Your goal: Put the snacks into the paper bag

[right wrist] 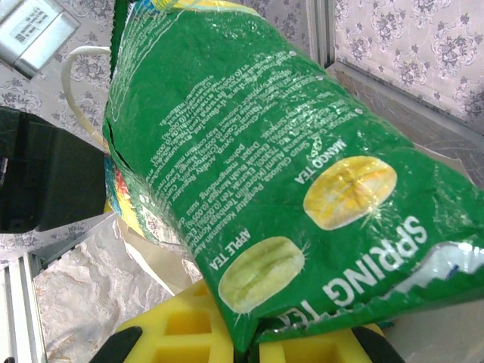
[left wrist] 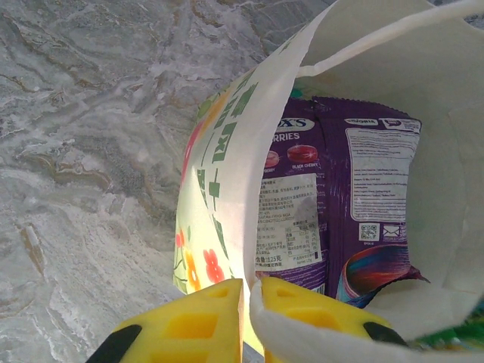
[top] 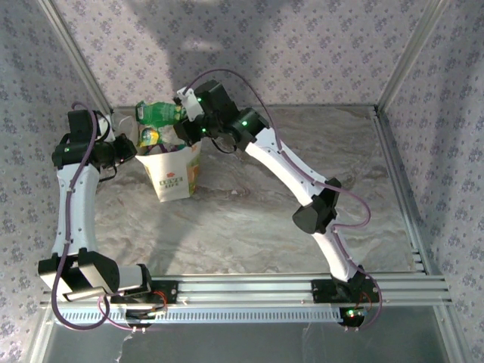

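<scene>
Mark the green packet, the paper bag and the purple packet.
green packet (right wrist: 287,174), right wrist view, middle of its printed face.
paper bag (left wrist: 219,174), left wrist view, printed outer wall.
purple packet (left wrist: 370,189), left wrist view, its label side.

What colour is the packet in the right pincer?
Green with white lettering; packet shows best in right wrist view.

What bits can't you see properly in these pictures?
Left wrist view: how many packets sit in the white flower-print paper bag; the purple shiny packet in front covers whatever lies behind.
Right wrist view: the bag's inside, blocked by the green shiny packet held in the right gripper.
Top view: the bag's lettering, too small to read.
Left wrist view: the left gripper's body, cut off by the bottom edge.
</scene>
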Robot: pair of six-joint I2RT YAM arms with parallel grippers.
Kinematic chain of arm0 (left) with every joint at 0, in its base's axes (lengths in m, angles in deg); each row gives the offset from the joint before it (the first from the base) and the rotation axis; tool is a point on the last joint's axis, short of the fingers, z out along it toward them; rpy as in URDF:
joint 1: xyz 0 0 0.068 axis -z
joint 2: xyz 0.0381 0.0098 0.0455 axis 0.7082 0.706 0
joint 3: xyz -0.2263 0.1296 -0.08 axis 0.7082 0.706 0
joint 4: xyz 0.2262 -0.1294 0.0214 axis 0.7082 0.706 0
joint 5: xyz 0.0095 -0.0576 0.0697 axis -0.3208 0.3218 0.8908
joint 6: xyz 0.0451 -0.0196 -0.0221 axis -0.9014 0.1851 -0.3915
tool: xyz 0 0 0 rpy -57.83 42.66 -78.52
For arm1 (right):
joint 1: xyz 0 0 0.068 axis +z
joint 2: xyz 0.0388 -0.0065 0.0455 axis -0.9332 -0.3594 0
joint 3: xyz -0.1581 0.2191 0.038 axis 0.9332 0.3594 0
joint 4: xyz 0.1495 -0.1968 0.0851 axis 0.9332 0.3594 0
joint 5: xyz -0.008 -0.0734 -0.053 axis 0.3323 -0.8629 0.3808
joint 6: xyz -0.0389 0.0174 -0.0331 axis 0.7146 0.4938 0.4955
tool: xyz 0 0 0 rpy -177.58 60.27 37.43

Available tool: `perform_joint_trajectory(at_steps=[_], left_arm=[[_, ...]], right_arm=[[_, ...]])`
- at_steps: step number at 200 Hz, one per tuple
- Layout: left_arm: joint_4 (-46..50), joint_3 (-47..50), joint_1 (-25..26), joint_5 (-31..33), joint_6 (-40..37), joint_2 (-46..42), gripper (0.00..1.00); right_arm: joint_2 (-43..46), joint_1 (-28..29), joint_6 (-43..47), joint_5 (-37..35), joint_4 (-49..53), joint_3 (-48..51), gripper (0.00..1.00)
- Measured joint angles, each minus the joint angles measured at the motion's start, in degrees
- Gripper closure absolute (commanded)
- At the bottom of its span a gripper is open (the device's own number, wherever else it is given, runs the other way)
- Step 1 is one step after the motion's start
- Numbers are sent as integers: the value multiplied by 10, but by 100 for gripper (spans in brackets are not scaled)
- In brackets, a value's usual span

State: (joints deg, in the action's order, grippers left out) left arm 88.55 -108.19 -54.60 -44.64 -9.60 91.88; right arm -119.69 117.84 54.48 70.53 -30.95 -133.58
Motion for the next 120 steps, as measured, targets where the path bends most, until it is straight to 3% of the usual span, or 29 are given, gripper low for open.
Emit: perform_joint_trajectory(at_steps=[120], left_arm=[[1,0,-14,-4,-11,0,85]], right_arm=[[-27,0,0,19,-37,-6,100]])
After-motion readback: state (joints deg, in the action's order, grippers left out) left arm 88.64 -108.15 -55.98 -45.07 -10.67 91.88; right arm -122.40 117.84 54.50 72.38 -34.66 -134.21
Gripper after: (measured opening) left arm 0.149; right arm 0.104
